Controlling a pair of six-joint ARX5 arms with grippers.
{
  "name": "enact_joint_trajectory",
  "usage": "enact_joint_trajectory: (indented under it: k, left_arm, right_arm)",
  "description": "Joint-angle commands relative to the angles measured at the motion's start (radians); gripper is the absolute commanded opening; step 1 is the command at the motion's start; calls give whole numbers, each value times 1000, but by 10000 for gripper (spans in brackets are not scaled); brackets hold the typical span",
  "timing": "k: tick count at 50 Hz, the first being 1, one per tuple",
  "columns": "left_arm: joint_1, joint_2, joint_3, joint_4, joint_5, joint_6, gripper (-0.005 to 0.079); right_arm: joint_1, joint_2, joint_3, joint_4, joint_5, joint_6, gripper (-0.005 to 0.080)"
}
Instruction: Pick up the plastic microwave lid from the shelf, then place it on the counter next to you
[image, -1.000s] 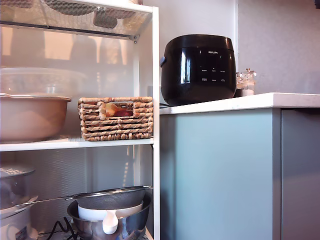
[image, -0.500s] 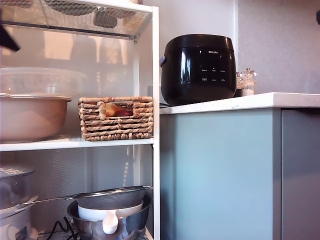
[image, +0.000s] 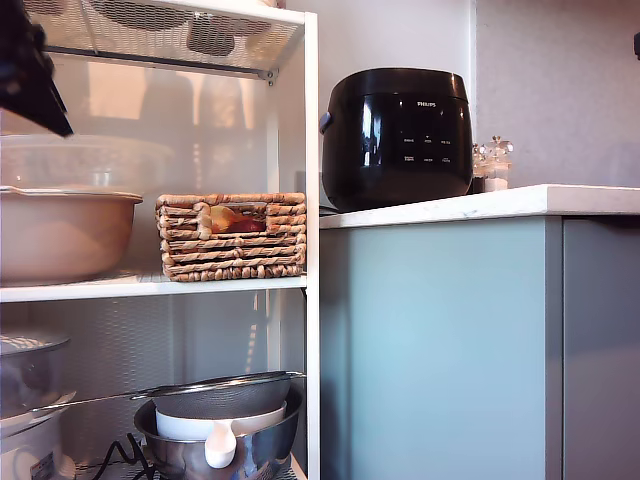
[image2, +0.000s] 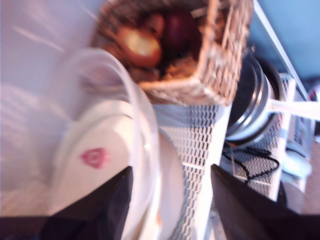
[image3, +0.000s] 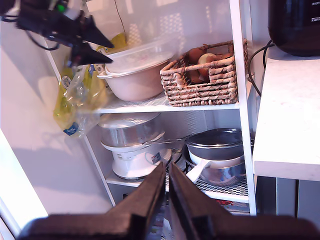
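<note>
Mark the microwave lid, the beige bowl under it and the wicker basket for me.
plastic microwave lid (image3: 142, 52): second wrist view, on its clear dome.
beige bowl (image3: 135, 81): second wrist view, on its outer wall.
wicker basket (image: 232, 252): exterior view, on its woven front.

Plastic microwave lid (image2: 127, 130) motion-blurred in first wrist view, cut off at exterior view's left edge.

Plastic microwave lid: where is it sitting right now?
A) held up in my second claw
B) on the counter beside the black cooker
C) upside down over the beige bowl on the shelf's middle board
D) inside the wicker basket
C. The plastic microwave lid rests on the beige bowl on the shelf, beside the wicker basket; my first claw is open at its rim and not yet gripping it.
</note>
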Motion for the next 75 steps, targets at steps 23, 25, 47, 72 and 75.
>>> enact_joint_trajectory:
  k: [23,25,47,72,75]
  left_arm:
    - [33,171,177,-89,-53,34,445]
    - [36,177,178,-88,-55,34,445]
    - [87,217,178,-84,-55,47,391]
    - [88,222,178,-84,-55,161,22]
    - [88,222,178,-84,-55,161,3]
  right_arm:
    - [4,6,-1,8,0,-6,-12]
    - [4,6,-1,8,0,-6,-12]
    - [4,6,-1,8,0,-6,-12]
    - [4,6,-1,8,0,-6,-12]
    - [4,6,-1,8,0,-6,-12]
